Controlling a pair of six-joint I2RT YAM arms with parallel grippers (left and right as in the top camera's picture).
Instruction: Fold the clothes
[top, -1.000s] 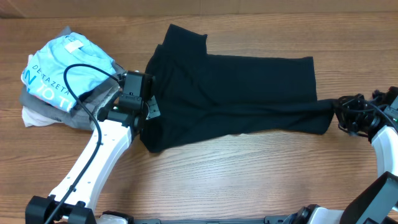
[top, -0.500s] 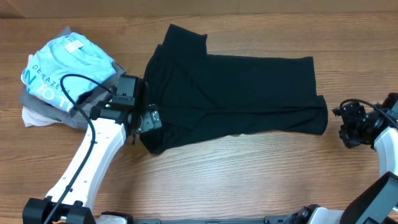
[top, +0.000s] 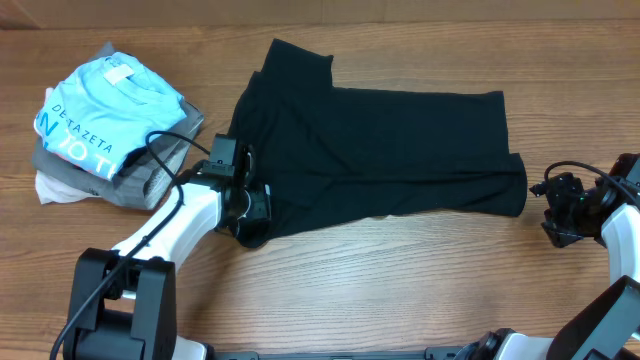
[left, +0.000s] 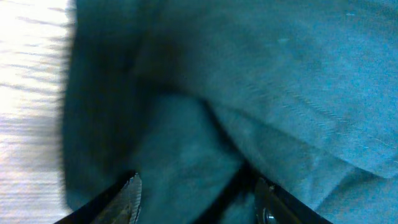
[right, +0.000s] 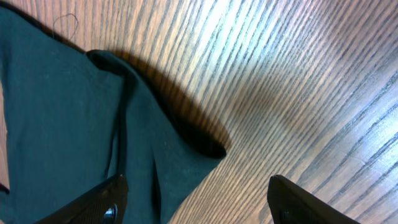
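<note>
The dark shirt (top: 390, 150) lies spread flat on the wooden table (top: 400, 290). One sleeve points to the far edge and its hem end is on the right. Folds and ridges run across its lower half, and a little white shows under its near edge.

The left gripper (top: 252, 205) is on the shirt's near-left corner. In the left wrist view its fingers (left: 129, 198) stand apart, with a raised fold of the cloth (left: 249, 74) bunched between them. They are not closed on it.

The right gripper (top: 556, 210) sits just off the shirt's right edge, clear of the fabric. From the right wrist camera its fingers (right: 102, 208) are spread wide. The shirt's near-right corner (right: 205, 146) lies on bare wood ahead of them, its edge curled up slightly and casting a shadow.

Just beside the shirt's left edge is a stack of folded clothes (top: 100, 140). A light blue T-shirt (top: 100, 100) with white lettering is on top, a grey piece (top: 150, 175) is under it, and a white one (top: 55, 190) pokes out at the bottom. The left arm's black cable loops over the stack's near side.
</note>
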